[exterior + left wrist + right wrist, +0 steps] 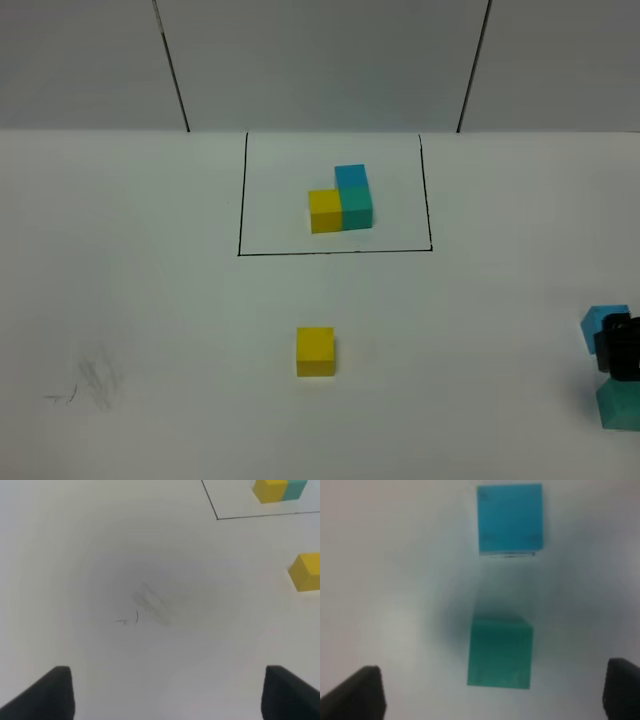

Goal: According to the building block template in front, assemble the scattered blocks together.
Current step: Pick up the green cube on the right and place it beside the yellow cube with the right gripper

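Observation:
The building block template (341,200) stands inside a thin black drawn rectangle at the back centre: yellow and teal cubes joined, with a blue cube on the teal. It also shows in the left wrist view (280,489). The loose yellow cube (315,351) sits alone in the middle front, also in the left wrist view (306,571). The loose blue cube (603,325) and the loose teal cube (620,405) lie at the far right edge. My right gripper (620,350) hovers between them. In the right wrist view it (492,700) is open above the teal cube (499,652), with the blue cube (510,519) beyond. My left gripper (165,695) is open and empty.
The white table (150,300) has a faint pencil smudge (95,385) at front left, which the left wrist view (150,607) looks down on. A grey wall with dark seams (172,65) runs behind the table.

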Available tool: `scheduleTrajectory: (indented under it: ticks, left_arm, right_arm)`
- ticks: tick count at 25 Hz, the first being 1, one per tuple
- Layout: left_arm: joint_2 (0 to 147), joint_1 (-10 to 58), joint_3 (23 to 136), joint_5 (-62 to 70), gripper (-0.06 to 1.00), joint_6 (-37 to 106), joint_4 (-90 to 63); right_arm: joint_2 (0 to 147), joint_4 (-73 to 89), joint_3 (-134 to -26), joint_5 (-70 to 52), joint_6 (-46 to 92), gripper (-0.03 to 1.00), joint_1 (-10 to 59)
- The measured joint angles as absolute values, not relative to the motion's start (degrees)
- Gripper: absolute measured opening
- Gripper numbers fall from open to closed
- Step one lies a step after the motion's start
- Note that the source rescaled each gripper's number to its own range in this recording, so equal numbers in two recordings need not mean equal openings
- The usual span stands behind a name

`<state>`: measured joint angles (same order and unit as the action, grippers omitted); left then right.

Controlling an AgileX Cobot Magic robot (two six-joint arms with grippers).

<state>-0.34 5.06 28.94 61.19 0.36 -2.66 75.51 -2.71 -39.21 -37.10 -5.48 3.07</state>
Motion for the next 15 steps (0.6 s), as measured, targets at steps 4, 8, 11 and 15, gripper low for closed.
scheduleTrajectory:
  ticks: [4, 8, 11, 15]
  left_arm:
    - [-0.3, 5.1, 28.9, 61.2, 0.76, 0.4, -2.7]
    - [-0.3, 5.1, 28.9, 61.2, 0.76, 0.4, -2.7]
    - [-0.3, 5.1, 28.9, 61.2, 0.76, 0.4, -2.7]
    - [-0.3, 5.1, 28.9, 61.2, 0.76, 0.4, -2.7]
  right_arm:
    - [78.6, -3.3, -39.4, -36.9, -6.0, 0.85, 2.7]
    - [80.6, -3.3, -39.4, -37.0, -6.4, 0.85, 1.4]
    - [81.3, -3.5, -39.4, -36.7, -6.4, 0.83, 0.9]
    - [82.6, -3.0, -38.0, -34.3, -6.4, 0.83, 0.9]
